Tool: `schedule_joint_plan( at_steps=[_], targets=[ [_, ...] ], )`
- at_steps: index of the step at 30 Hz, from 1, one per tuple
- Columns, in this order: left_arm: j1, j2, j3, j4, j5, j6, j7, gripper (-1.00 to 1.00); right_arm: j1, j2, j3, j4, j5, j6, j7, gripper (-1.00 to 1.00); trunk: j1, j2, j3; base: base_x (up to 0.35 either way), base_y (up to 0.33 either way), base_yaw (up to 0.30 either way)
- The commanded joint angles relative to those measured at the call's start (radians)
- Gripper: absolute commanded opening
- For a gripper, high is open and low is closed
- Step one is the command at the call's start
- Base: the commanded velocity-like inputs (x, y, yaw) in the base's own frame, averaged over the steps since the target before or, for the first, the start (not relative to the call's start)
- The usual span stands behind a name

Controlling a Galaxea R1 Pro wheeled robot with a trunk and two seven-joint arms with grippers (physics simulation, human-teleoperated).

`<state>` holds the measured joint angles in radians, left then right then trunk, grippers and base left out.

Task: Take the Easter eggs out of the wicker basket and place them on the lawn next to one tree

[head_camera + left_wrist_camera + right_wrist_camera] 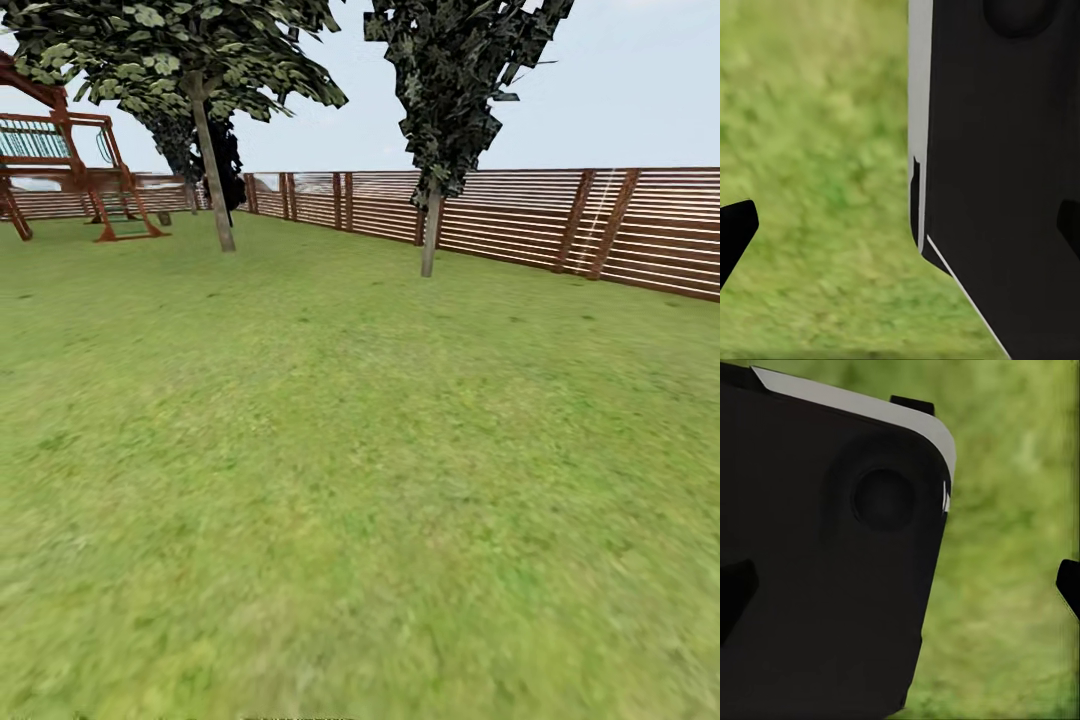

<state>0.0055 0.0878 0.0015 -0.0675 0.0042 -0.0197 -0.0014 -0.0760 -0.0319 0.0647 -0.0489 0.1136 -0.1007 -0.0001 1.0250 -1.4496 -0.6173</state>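
Grass is seen across most of the head view: the lawn [340, 480] runs flat and mottled green up to a brown slat fence [520, 215] that closes the garden at the back and right. Two trees are planted near the fence. One tree [431, 232] with a straight pale trunk and dark jagged foliage is set right of centre, just before the fence. A second tree [213, 180], with a leaning pale trunk and a wide leafy crown, is placed further left. A wooden play frame [70, 175] is seen at the far left, beyond that second tree.

In the left wrist view, blurred grass is shown beside a large black body with a pale edge [997, 180]; a dark fingertip [735, 232] is cut by the edge. In the right wrist view a similar black body [825, 555] is seen over grass, with fingertips [1069, 585] at the sides. Whether either claw is released or clenched cannot be told.
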Motion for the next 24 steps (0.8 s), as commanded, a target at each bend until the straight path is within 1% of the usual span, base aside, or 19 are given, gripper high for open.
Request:
schedule_joint_plan(
  at_steps=[1,17,24],
  targets=[
    [0.001,0.000,0.000,-0.001,0.000,-0.002,0.000,1.00,-0.001,-0.001,0.006,0.001,0.004,-0.002,0.000,1.00,0.000,0.000,-0.002,0.000,0.000,0.205],
    [0.001,0.000,0.000,-0.001,0.000,-0.002,0.000,1.00,-0.001,-0.001,0.006,0.001,0.004,-0.004,-0.001,1.00,0.000,0.000,-0.018,0.000,0.000,0.216],
    [0.001,0.000,0.000,-0.001,0.000,-0.001,0.000,1.00,-0.001,0.007,0.006,0.007,0.003,-0.004,-0.001,1.00,0.000,0.000,-0.024,0.000,0.000,0.210]
  ],
)
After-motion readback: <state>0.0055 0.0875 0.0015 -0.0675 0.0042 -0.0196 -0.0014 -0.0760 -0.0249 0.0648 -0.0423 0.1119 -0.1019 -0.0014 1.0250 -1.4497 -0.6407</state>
